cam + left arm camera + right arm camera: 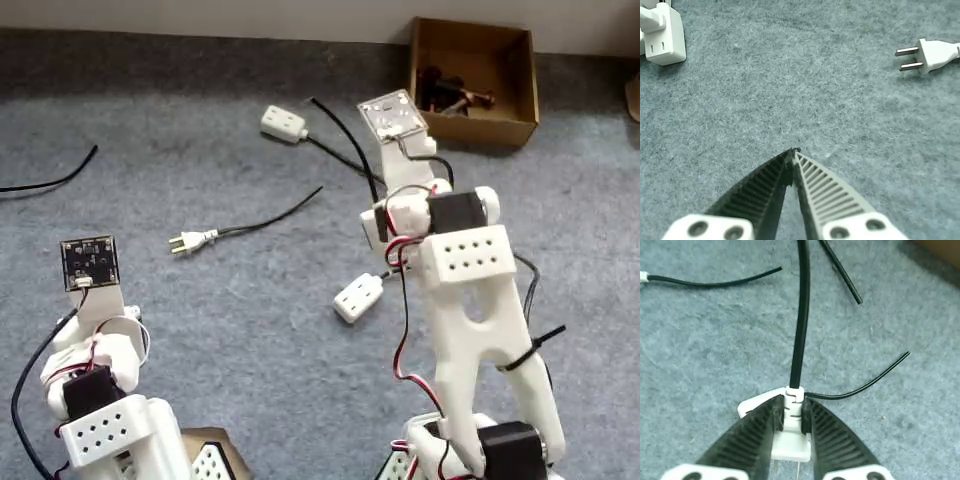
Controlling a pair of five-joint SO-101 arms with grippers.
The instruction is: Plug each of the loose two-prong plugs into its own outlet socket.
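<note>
While the right jaws pinch one white plug (788, 444) by its body, cord (801, 315) trailing ahead, the plugging-in looks not yet begun: it needs carrying to the socket (358, 297) beside that arm and lining up. The left jaws are pressed together, empty, above the table (790, 90); the loose plug (930, 51) lies well apart from them.

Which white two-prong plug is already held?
The white plug clamped in the right arm's jaws; the other plug lies loose on the grey carpet.
</note>
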